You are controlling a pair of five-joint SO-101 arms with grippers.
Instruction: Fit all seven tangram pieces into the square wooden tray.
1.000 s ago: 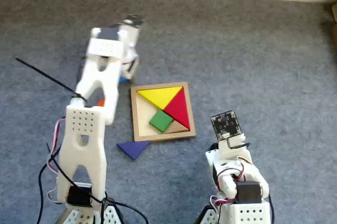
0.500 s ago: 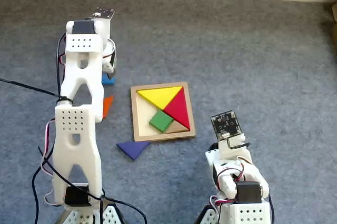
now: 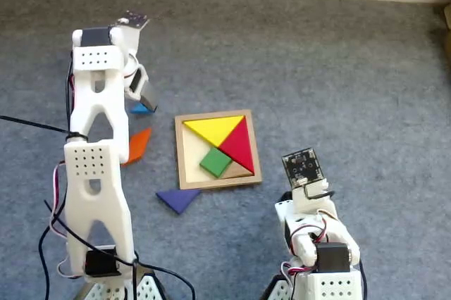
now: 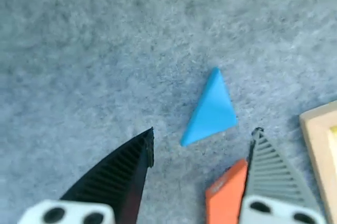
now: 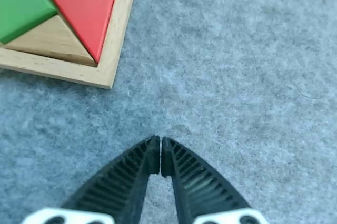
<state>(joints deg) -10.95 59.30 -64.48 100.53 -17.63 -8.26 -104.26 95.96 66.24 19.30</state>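
Our left end effector (image 4: 204,129) hangs spread open over the blue triangle (image 4: 210,109), off the far left corner of the wooden tray (image 3: 182,166). Closing askew, we may shove the orange piece (image 4: 225,195) (right beside one finger) or flick the triangle away. Our right end effector (image 5: 160,153) rests clenched, empty, near the tray.

Tray (image 3: 188,163): yellow triangle (image 3: 211,129), red triangle (image 3: 239,146), green square (image 3: 215,162) (flat); outside: blue triangle (image 4: 210,111), orange piece (image 3: 138,144), purple triangle (image 3: 178,199).
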